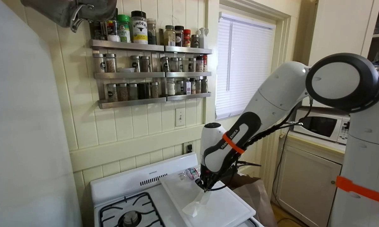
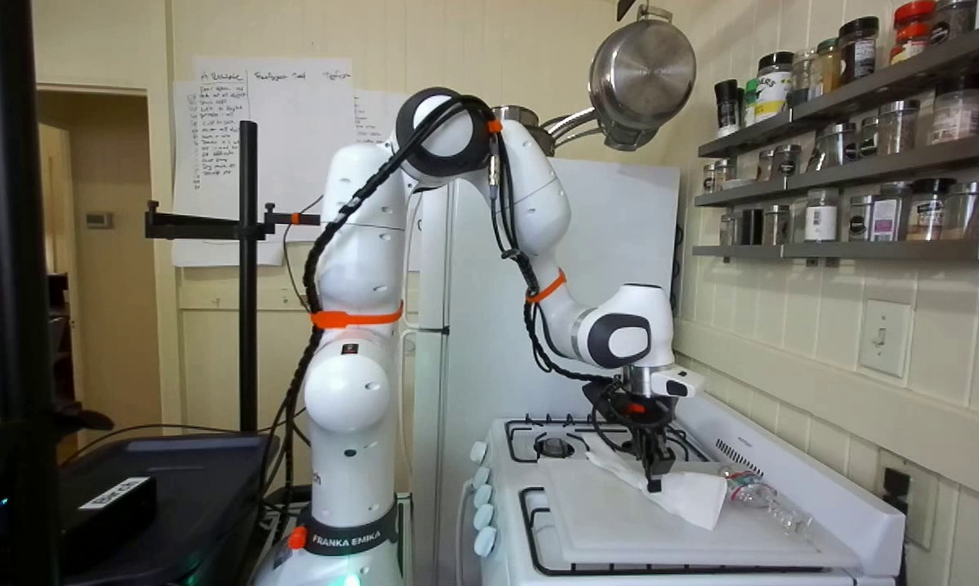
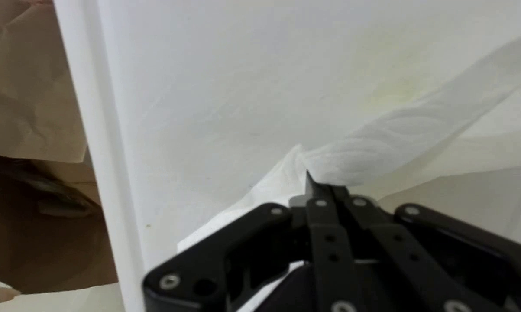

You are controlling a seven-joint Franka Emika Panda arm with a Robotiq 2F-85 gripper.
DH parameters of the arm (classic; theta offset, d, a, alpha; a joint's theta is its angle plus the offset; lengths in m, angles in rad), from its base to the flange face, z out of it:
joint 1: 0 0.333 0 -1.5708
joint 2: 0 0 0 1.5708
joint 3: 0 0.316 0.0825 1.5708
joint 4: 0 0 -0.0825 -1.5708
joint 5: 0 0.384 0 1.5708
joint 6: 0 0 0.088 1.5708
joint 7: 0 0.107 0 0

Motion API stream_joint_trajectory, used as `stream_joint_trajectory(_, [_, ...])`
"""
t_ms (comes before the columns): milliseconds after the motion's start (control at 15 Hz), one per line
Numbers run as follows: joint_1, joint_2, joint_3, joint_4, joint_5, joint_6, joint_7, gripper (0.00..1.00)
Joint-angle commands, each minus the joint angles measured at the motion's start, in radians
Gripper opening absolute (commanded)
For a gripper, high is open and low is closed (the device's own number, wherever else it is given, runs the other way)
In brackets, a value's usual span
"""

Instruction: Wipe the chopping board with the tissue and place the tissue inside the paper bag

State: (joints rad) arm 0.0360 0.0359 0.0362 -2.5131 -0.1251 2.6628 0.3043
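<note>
The pale chopping board [image 1: 230, 206] lies on the stove top; it also shows in an exterior view [image 2: 574, 509] and the wrist view [image 3: 208, 95]. A faint yellow stain [image 3: 392, 89] is on it. The white crumpled tissue [image 1: 195, 205] hangs from my gripper [image 1: 205, 189] onto the board and spreads to both sides of the fingers, as the tissue [image 2: 695, 498] and gripper [image 2: 654, 486] show. In the wrist view the fingertips [image 3: 329, 189] are closed together on the tissue [image 3: 368, 156]. The brown paper bag [image 1: 255, 197] stands beside the board, with its open mouth beside the bag's creased side [image 3: 30, 95].
A clear plastic bottle [image 1: 189, 174] lies at the board's back end near the stove's backguard [image 2: 815, 480]. A black burner grate [image 1: 131, 217] is beside the board. Spice shelves [image 1: 129, 75] are on the wall above. A fridge [image 2: 619, 244] stands beyond the stove.
</note>
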Motion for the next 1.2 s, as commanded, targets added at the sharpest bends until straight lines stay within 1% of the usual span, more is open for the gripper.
stream_joint_trajectory(0, [0.013, -0.035, 0.020, -0.016, 0.128, -0.039, -0.126, 0.00])
stream_joint_trajectory(200, [0.002, -0.041, 0.002, -0.012, 0.050, -0.014, -0.044, 0.00])
stream_joint_trajectory(267, [-0.003, -0.048, -0.003, -0.009, 0.047, -0.016, -0.037, 0.00])
stream_joint_trajectory(467, [-0.015, -0.085, -0.015, -0.005, 0.090, -0.049, -0.065, 0.00])
stream_joint_trajectory(600, [-0.031, -0.107, -0.028, -0.001, 0.056, -0.068, -0.025, 0.00])
stream_joint_trajectory(733, [-0.057, -0.126, -0.039, 0.002, 0.001, -0.063, 0.035, 0.00])
stream_joint_trajectory(933, [-0.118, -0.147, -0.050, 0.018, -0.170, -0.052, 0.175, 0.00])
stream_joint_trajectory(1000, [-0.124, -0.151, -0.052, 0.023, -0.161, -0.065, 0.164, 0.00])
stream_joint_trajectory(1133, [-0.154, -0.162, -0.049, 0.023, -0.238, -0.075, 0.223, 0.00])
